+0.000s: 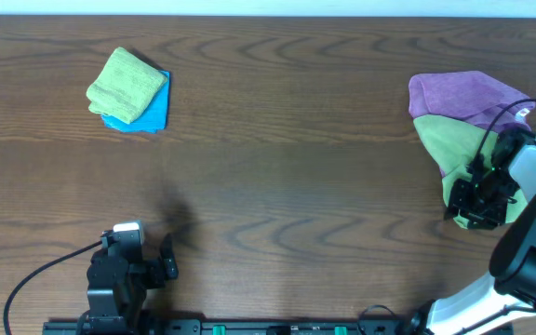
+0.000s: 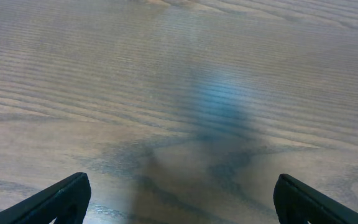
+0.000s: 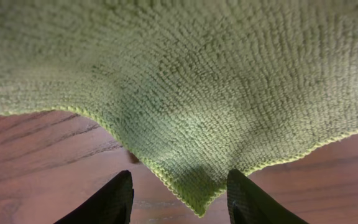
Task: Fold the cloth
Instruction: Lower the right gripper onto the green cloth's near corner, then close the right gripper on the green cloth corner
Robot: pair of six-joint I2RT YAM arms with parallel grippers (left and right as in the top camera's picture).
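Two fingers point(image 3: 120, 199) of the right tool point(image 3: 179, 204) are seen spread apart, low over the counter point(image 3: 36, 155), and a corner of the lime-green cloth point(image 3: 179, 87) is framed right between them. That corner is not pinched: a strip of wood is visible on either side of it, and neither finger is seen touching the fuzzy pile. In the wrist view the cloth's hemmed edge is followed up and away to both sides, and the picture above it is filled with green.

From overhead, the right tool is placed at the near end of the cloth, at the right side of the counter, and the cloth's near part is covered by the tool's black body. The cloth is seen lying loose on the wood. Just beyond it, on the far side, a purple cloth point(image 1: 463, 93) is found overlapping the green one; which of the two lies on top cannot be told. A white tag point(image 1: 524, 113) is glimpsed at the purple cloth's right edge.

Over at the near left, the left tool point(image 2: 188, 208) is held wide open above bare wood, and a blurred shadow is picked up beneath it. Well apart from both tools, at the far left, a folded green cloth point(image 1: 127, 84) is seen resting on a blue cloth point(image 1: 154, 116), with the blue showing along its right and near edges.
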